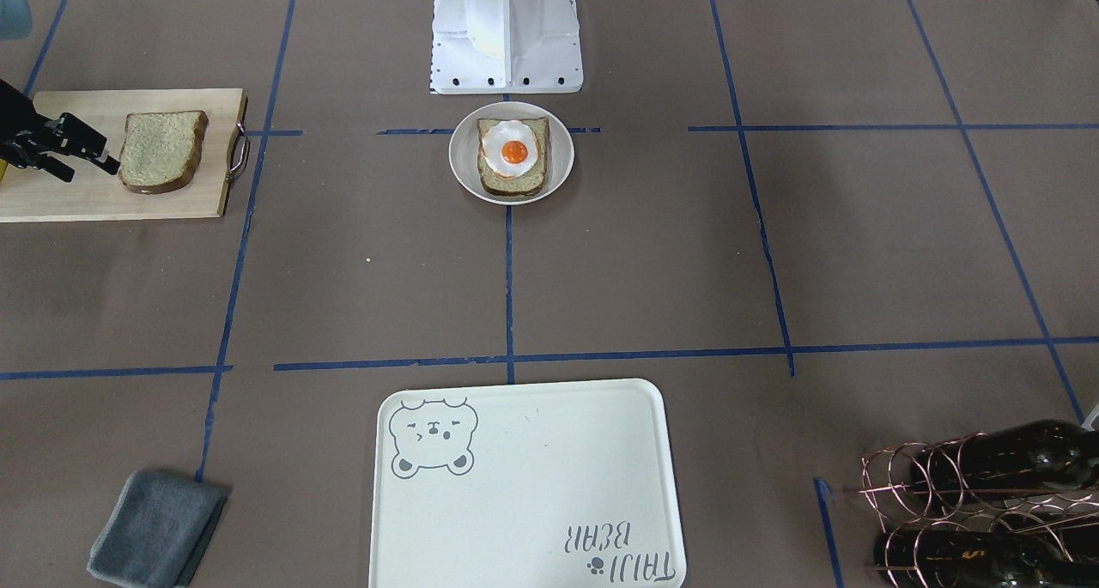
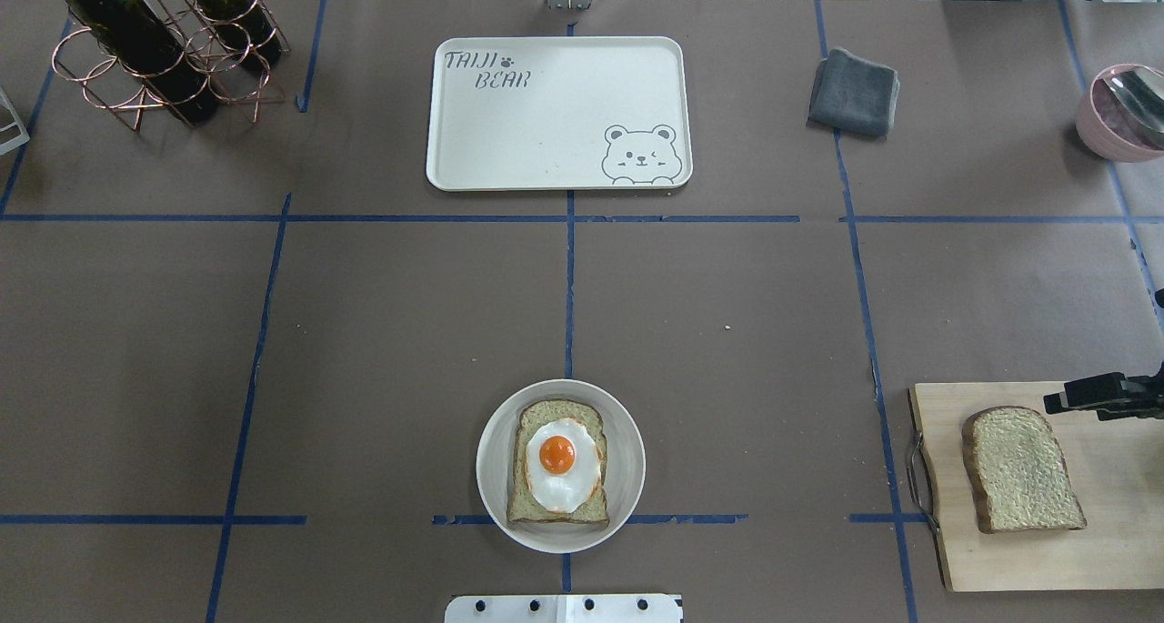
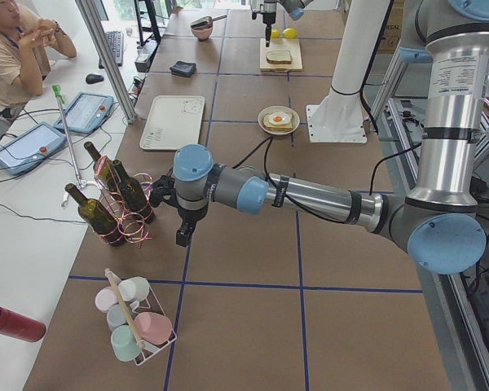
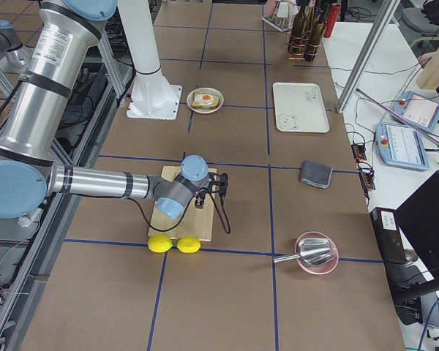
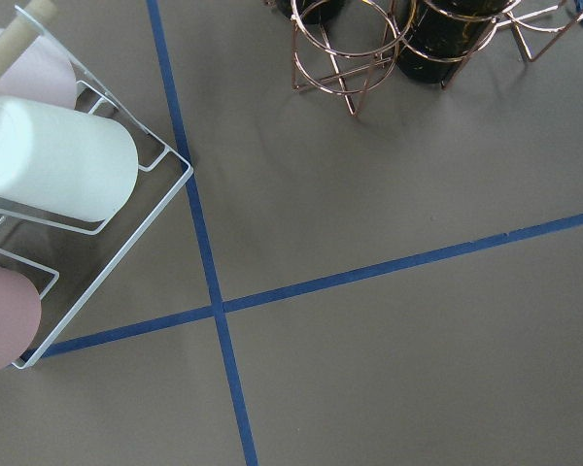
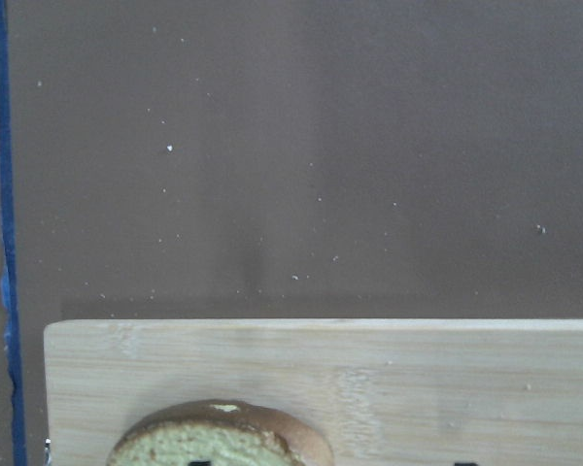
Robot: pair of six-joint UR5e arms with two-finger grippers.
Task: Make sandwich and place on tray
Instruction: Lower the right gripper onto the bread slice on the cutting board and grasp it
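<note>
One bread slice with the fried egg (image 1: 513,152) on it lies on the round white plate (image 1: 464,180) near the robot base. The second bread slice (image 1: 163,152) lies on the wooden cutting board (image 1: 51,197); it also shows in the overhead view (image 2: 1023,468). My right gripper (image 1: 93,172) is open and empty, just beside and above that slice's top edge (image 6: 219,442). The cream bear tray (image 1: 532,485) lies bare at the far side. My left gripper (image 3: 182,238) shows only in the exterior left view, near the wine rack; it is open.
A grey cloth (image 2: 855,91) lies right of the tray. A copper rack with wine bottles (image 2: 155,50) stands far left, a mug rack (image 5: 68,175) near it. A pink bowl with a spoon (image 2: 1118,109) is far right. Two lemons (image 4: 174,245) lie by the board.
</note>
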